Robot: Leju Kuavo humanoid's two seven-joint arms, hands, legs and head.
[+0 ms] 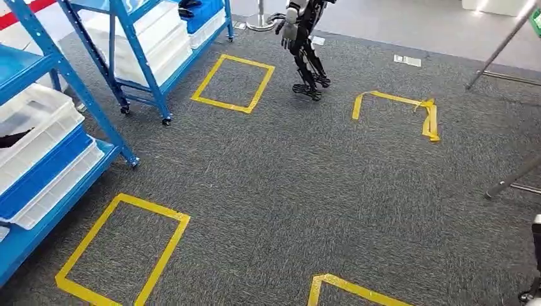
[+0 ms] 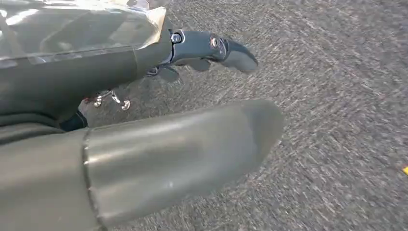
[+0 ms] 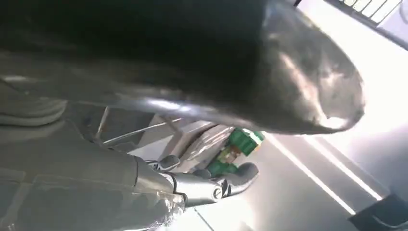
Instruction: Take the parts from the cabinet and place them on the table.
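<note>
Head view, left to right. Blue shelving cabinet (image 1: 51, 134) at the left edge, carrying white bins (image 1: 38, 121) and a blue bin (image 1: 44, 175); something dark lies in the upper near bin, too small to identify as a part. A second blue rack (image 1: 140, 51) stands further back with more white bins. Yellow tape rectangles on the grey carpet (image 1: 287, 191): two near (image 1: 121, 252), two far (image 1: 233, 83). Another humanoid robot (image 1: 306, 44) stands at the far middle. Metal stand legs (image 1: 504, 44) at the right. No table seen from here.

Left wrist view: left hand (image 2: 159, 120) hangs over bare carpet, thumb and fingers (image 2: 211, 48) extended and apart, nothing between them.

Right wrist view: right hand (image 3: 192, 183) close to the lens, much in dark shadow. A green item (image 3: 231, 147) sits in the room's background, well away from the hand.

Judgement: the cabinet bins lie to the robot's left and forward, well apart from both hands, so the left hand is on the nearer side. The coming move turns on facing that shelf and stepping closer before any reach. The bins' long axis runs along the shelf.
</note>
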